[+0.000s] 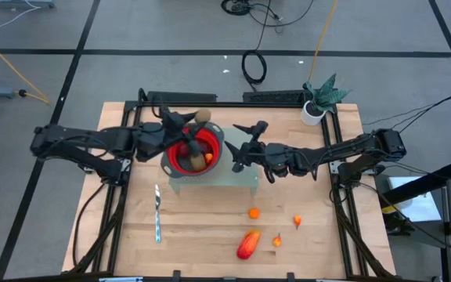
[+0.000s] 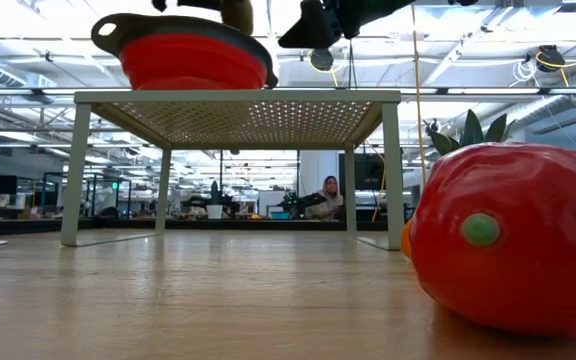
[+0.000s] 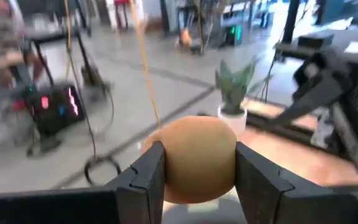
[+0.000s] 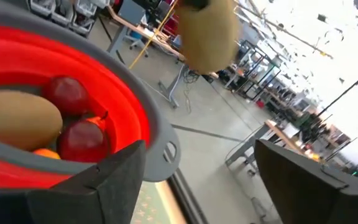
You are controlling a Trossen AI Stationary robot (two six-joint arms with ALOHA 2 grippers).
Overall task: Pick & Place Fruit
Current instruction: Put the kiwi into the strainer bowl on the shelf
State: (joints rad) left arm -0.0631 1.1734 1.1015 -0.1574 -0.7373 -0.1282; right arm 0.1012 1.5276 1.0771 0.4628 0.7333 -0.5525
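The left gripper (image 1: 197,119) is hovering over the far rim of the red bowl (image 1: 180,164), its two fingers (image 3: 146,180) closed partway onto a brown oval fruit (image 3: 197,158) and holding it clear above the bowl. The bowl is sitting on a white perforated riser shelf (image 2: 238,110) near the middle of the wooden table (image 1: 202,235), so the fruit inside is raised off the tabletop. In the right wrist view the bowl is already holding another brown oval (image 4: 17,118), two dark-red round fruits (image 4: 82,140) and an orange piece low against the near wall.

The right gripper (image 1: 245,141) is hanging just beside the bowl's right side, jaws spread wide and carrying nothing; its fingers are over the shelf, with the bowl's grey rim (image 4: 160,134) off to their left.

On the near part of the table, well apart from the shelf, the larger red-orange fruit (image 1: 247,244) is lying, with three tiny orange pieces near it: one (image 1: 254,212) closer to the shelf, one (image 1: 277,240) just beside the large fruit, and one (image 1: 297,221) farther right. In the low view that large fruit is filling the right foreground and hiding much of the table behind it. A slim silver knife (image 1: 157,213) is lying left of the fruits. A potted plant (image 1: 319,98) is standing at the far right corner.
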